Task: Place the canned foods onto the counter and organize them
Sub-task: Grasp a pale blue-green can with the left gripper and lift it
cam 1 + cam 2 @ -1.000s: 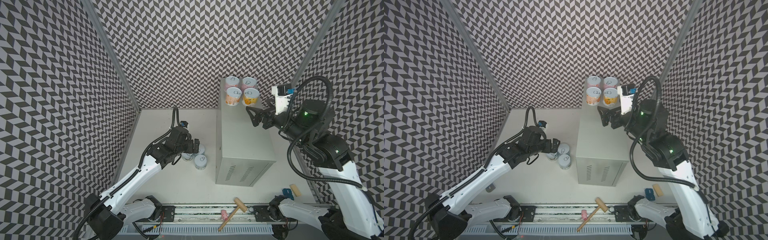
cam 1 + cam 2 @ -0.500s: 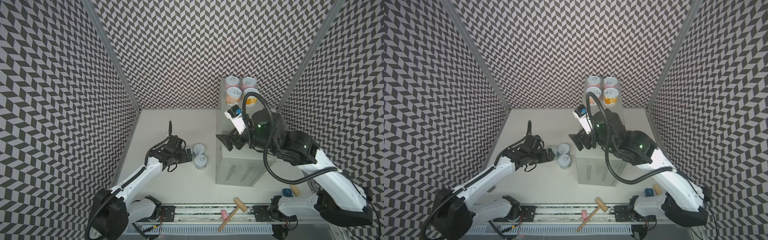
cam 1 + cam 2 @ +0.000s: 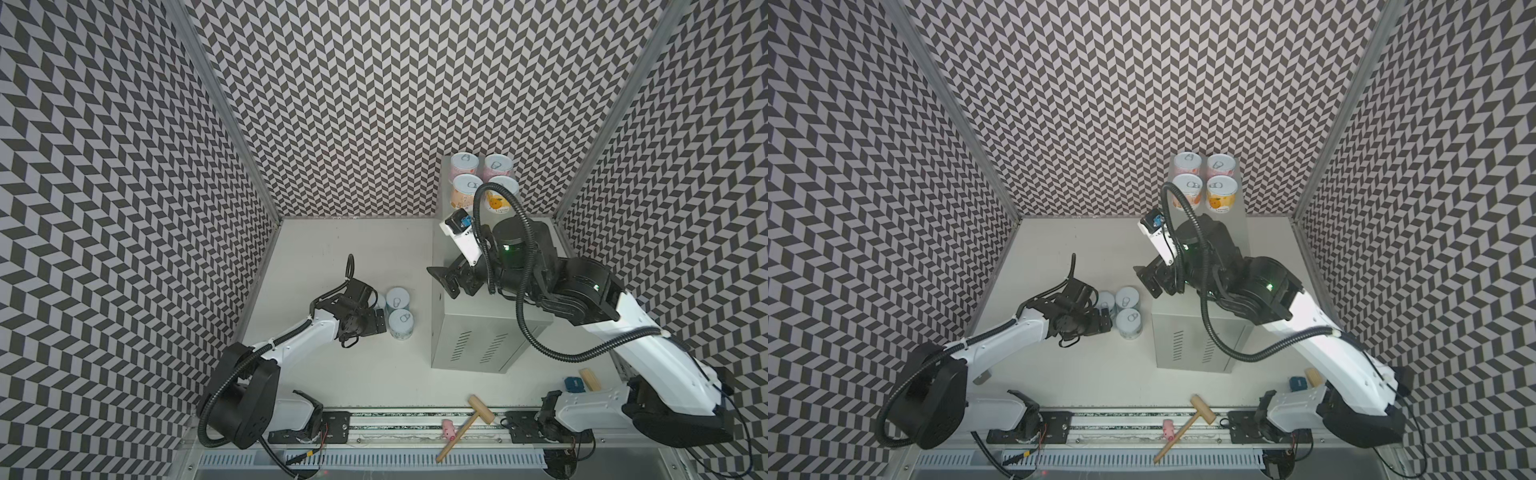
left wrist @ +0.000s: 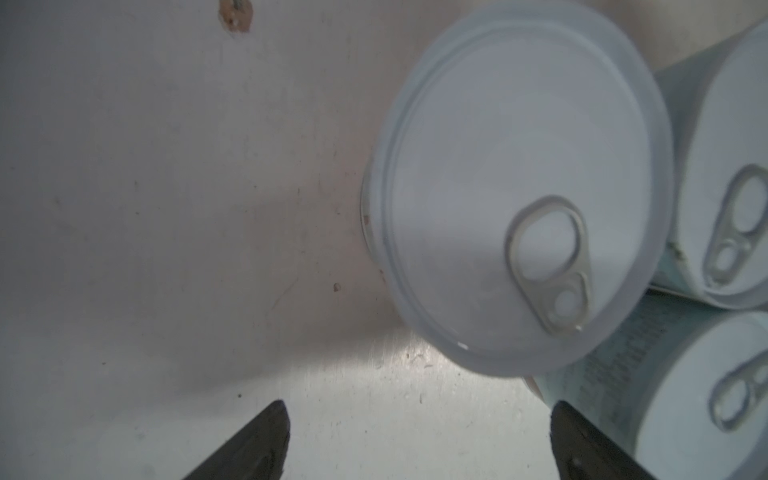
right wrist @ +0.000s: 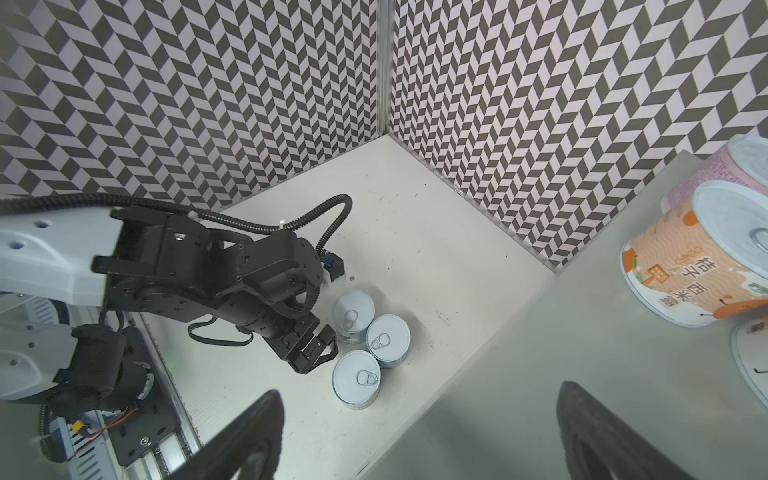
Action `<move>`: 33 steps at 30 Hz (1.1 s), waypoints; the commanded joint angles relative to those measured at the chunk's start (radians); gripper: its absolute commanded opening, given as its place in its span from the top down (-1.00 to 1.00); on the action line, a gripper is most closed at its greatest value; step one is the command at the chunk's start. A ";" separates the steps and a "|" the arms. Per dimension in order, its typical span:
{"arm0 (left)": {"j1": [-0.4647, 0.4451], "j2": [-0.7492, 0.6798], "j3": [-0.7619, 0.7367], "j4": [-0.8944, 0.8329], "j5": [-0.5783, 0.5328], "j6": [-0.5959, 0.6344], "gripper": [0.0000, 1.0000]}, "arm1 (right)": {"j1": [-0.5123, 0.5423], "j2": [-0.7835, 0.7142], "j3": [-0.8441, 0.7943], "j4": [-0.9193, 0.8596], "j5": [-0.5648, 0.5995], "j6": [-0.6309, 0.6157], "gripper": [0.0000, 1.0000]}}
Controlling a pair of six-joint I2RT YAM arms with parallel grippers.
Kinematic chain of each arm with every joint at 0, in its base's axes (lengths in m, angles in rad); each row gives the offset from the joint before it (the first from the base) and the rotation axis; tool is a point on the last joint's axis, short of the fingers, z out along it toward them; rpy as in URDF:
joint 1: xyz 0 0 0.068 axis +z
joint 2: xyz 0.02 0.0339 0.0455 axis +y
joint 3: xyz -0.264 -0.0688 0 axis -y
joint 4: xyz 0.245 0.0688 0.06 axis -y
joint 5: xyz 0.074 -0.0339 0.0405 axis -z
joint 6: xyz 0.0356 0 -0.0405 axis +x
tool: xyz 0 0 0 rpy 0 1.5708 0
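The left pincer (image 3: 379, 312) stands wide with nothing between its tips. In its wrist view the dark fingers (image 4: 257, 440) are spread well apart over the low white surface (image 4: 166, 208). Just ahead of those tips, 3 upright cans with pale blue labels touch one another in a tight cluster. The nearest can (image 4: 519, 199) lies just beyond the tips, toward 1 finger rather than centred in the gap. In both top views the pincer half hides it. The second can (image 3: 398, 297) and the third can (image 3: 401, 322) stand on the far side of it from this pincer.

The right pincer (image 3: 442, 282) is also wide and empty. It hangs over the edge of the tall grey surface (image 3: 469, 309) that faces the cluster, with its tips pointing out that way; the 3 cans lie below and ahead of them, well apart. The 4 other cans (image 3: 467, 191), labelled pink and orange, stand upright in a 2-by-2 block at the far end of that grey surface, behind this pincer and apart from its tips.
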 commanded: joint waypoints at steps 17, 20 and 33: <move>-0.037 0.147 0.141 0.121 -0.147 0.077 -0.93 | 0.021 -0.017 -0.033 0.001 -0.033 -0.018 -0.99; -0.051 0.182 0.168 0.103 -0.191 0.068 -0.91 | 0.022 -0.021 -0.040 0.001 -0.033 -0.017 -0.99; -0.076 0.185 0.197 0.089 -0.291 0.039 -0.46 | 0.021 -0.045 -0.077 0.012 -0.016 -0.010 -0.99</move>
